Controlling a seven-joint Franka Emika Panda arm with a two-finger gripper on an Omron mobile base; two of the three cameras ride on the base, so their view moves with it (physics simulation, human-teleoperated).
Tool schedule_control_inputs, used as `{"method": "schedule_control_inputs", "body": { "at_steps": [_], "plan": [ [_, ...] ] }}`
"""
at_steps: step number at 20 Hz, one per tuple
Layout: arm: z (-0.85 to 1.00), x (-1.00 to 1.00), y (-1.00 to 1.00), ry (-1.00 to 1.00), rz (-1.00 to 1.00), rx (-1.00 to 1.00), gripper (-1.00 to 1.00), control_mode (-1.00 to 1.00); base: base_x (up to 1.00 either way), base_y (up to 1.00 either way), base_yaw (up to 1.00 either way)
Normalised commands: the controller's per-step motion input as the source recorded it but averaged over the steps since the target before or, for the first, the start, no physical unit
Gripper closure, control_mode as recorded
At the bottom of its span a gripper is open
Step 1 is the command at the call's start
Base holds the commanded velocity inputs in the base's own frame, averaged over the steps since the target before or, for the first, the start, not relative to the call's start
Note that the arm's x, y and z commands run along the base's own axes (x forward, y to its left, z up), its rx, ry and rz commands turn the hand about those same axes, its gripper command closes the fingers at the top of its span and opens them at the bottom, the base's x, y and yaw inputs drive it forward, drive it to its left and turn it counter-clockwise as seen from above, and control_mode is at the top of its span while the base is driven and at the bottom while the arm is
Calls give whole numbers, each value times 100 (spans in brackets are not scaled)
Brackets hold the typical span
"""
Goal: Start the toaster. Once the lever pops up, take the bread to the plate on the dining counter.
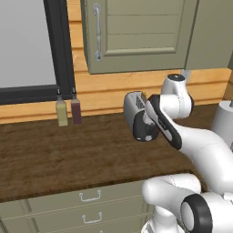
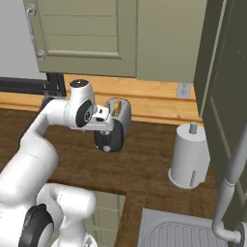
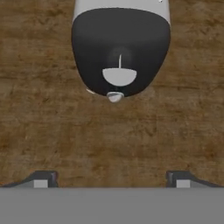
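The toaster (image 3: 120,48) stands on the dark wood-grain kitchen counter (image 1: 54,154), near the back wall, with its glossy black end panel facing the robot. In the hand view that black panel carries a pale half-round lever (image 3: 119,76) with a thin slot running up from it and a small silver knob (image 3: 115,96) at the lower edge. From the right base view a bit of tan-orange shows in the toaster's top slot, most likely the bread (image 2: 117,109), though little of it can be made out. In the left base view the toaster (image 1: 135,113) shows as a rounded silver body partly covered by the arm's wrist. The gripper (image 3: 112,179) hovers just in front of the black end panel, well above the counter surface, its two dark fingertips spread wide apart at the bottom of the hand view with nothing between them, so the hand is released and empty. To the right of the toaster, in the right base view, a roll of paper towels on an upright holder stands on the counter. In front of it lies the corner of a steel sink (image 2: 183,231) with a curved grey faucet (image 2: 230,178). To the left, against the wooden back wall below the window, stand two small bottles side by side, one olive-yellow (image 1: 61,111) and one dark red-brown (image 1: 76,110). Olive-green wall cabinets (image 1: 136,34) hang above, and drawers (image 1: 86,202) run under the counter.
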Motion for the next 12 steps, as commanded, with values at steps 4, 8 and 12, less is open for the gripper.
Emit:
{"method": "schedule_control_inputs", "body": {
  "at_steps": [4,8,12],
  "plan": [
    [-6,100,0,0,-2,0,100,-100,0,0,0],
    [0,65,-6,0,0,7,100,-100,0,0,0],
    [0,14,-13,0,0,12,100,-100,0,0,0]
  ]
}}
